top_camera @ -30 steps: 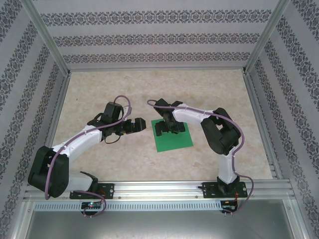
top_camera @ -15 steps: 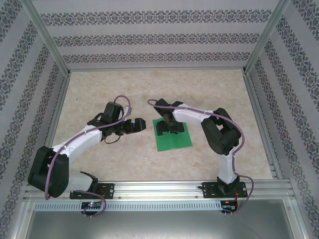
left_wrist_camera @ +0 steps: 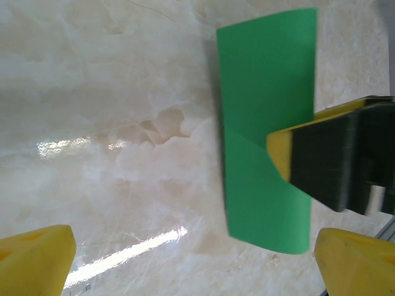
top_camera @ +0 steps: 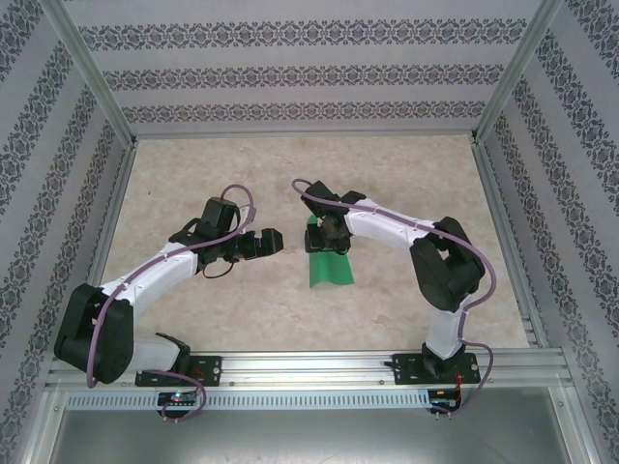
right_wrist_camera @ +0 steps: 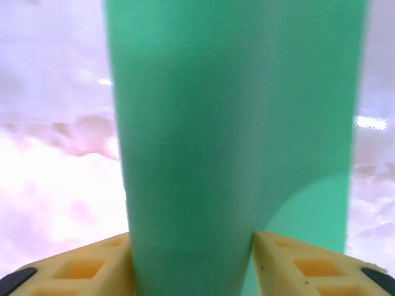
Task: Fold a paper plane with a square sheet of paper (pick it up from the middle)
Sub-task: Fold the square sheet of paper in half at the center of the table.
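Near the middle of the table (top_camera: 406,174), a green sheet of paper (top_camera: 330,271) is bowing up into a long hump as the right gripper (top_camera: 327,238) is squeezing it from both sides at its middle. The jaws are standing partway closed, with the hump caught between the yellow pads (right_wrist_camera: 290,262). Just to the left, apart from the paper, the left gripper (top_camera: 267,242) is hanging wide open and holding nothing. The sheet is no dart yet and is showing no pointed end. Bunched as it is, its long axis is running from the table's near edge toward the far edge, tilting slightly. The risk from here looks plain: the grip is resting on a springy curve, not a crease, so the thin paper could slip free when lifted. It could also take a crooked crease if the jaws are sitting off the centre line, spoiling every later fold.
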Controlling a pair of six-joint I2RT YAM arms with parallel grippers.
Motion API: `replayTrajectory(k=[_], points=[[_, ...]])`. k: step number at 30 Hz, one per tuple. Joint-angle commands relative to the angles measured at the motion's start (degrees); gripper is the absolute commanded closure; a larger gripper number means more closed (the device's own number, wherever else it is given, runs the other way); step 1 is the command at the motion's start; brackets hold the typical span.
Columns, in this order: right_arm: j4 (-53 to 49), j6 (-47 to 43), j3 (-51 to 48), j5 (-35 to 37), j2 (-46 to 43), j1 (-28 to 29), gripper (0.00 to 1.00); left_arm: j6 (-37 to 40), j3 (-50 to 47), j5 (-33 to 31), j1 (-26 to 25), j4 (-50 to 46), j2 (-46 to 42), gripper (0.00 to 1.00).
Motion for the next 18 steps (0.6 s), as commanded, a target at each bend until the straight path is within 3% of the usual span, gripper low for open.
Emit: replayTrajectory(k=[1,10,18], points=[[5.8,3.5,-1.7,-5.7,-4.0,-0.2,0.53,0.8,1.7,-1.3,-0.7,-1.2,-0.9,0.0],[22.1,12.2,-6.4,-18.3,-7.9,-0.8,0.55,0.2,2.2,-3.8,-0.7,-3.1,-4.8,0.0],[25.6,15.5,-11.9,-16.7,-7.3,-2.1,0.53,-0.2,2.5,-3.1,-0.7,-2.6,-5.0,0.0]])
